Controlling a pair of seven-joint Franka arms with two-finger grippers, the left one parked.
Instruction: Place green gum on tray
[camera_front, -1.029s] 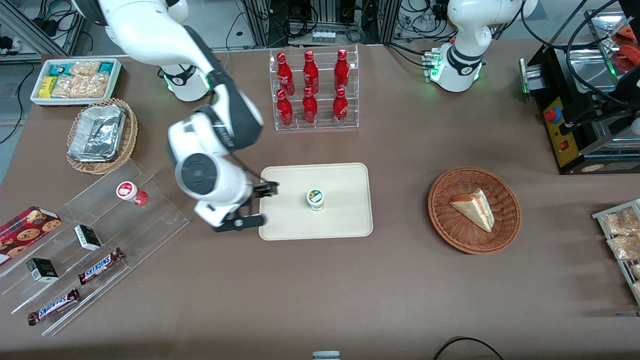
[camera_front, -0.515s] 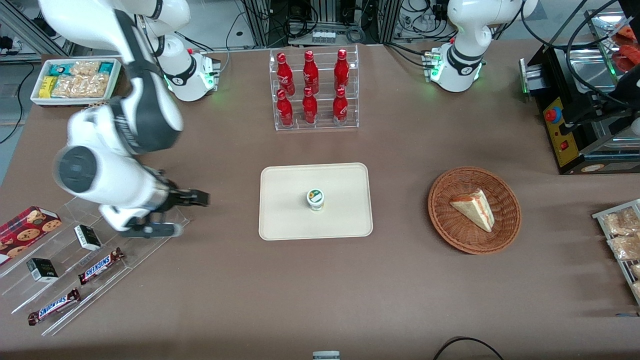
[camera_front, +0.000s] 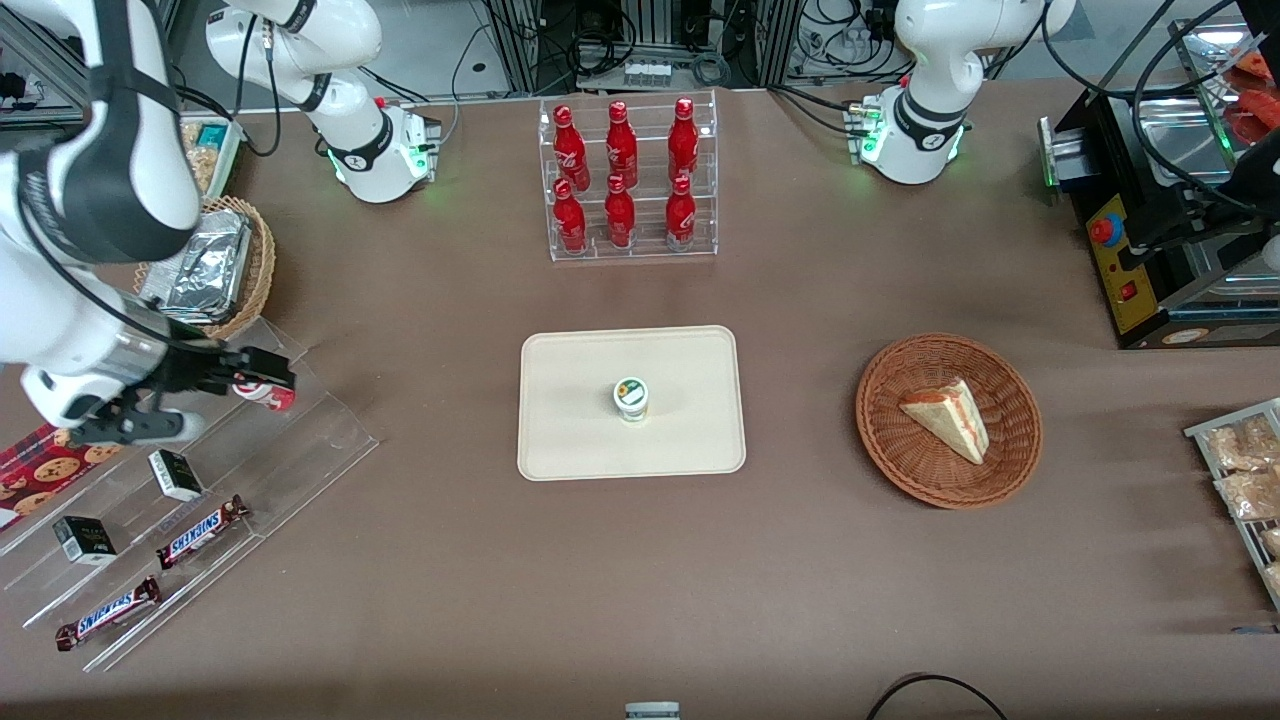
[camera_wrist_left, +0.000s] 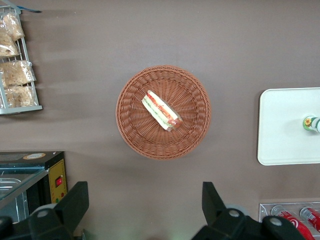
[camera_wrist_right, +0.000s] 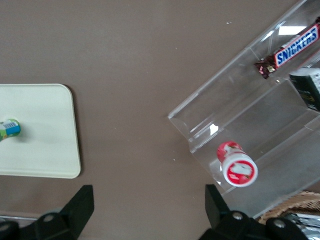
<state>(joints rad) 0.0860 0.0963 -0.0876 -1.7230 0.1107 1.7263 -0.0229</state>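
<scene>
We saw the green gum (camera_front: 631, 397) standing upright on the tray (camera_front: 570, 440), near the tray's middle, with nothing touching it. The tray lay flat around the middle of the bench (camera_front: 700, 580). The claw (camera_front: 262, 383) hung well apart from the tray, toward the working arm's end of the bench, high above the bare bench beside the clear plastic display stand (camera_front: 320, 430). Its two fingers (camera_wrist_right: 75, 210) were spread wide with nothing between them, and in the wrist view the red gum bottle (camera_wrist_right: 236, 164) stood on one step of the stand. Snickers bars (camera_front: 197, 531) and small dark boxes (camera_front: 175, 474) lay on the stand's steps nearer the front camera. A round wicker basket (camera_front: 1010, 460) with a sandwich wedge (camera_front: 947, 417) sat toward the parked arm's end, and a rack of red bottles (camera_front: 625, 180) stood farther from the front camera than the tray.
</scene>
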